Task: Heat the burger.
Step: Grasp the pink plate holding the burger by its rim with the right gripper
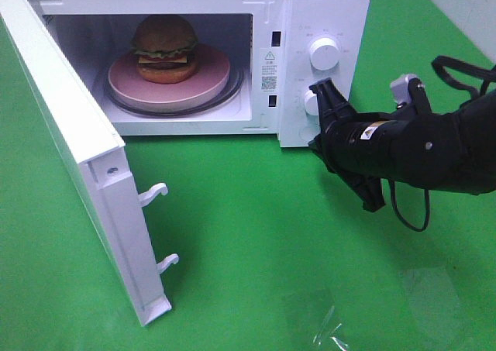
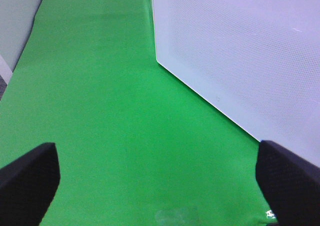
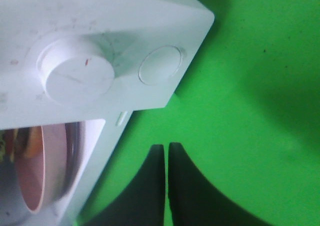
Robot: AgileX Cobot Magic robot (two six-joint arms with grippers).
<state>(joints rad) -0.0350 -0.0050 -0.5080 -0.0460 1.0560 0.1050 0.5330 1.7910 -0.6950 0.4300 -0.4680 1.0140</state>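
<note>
Burger (image 1: pixel 164 47) upright, bun dome up

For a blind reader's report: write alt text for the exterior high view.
A white microwave stands on a green surface with its door wide open, a burger on a pink plate inside. The black right tool, shut, points at the lower knob.

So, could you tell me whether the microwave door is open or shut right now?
Open: the door stands swung wide, with the burger in plain view inside.
</note>
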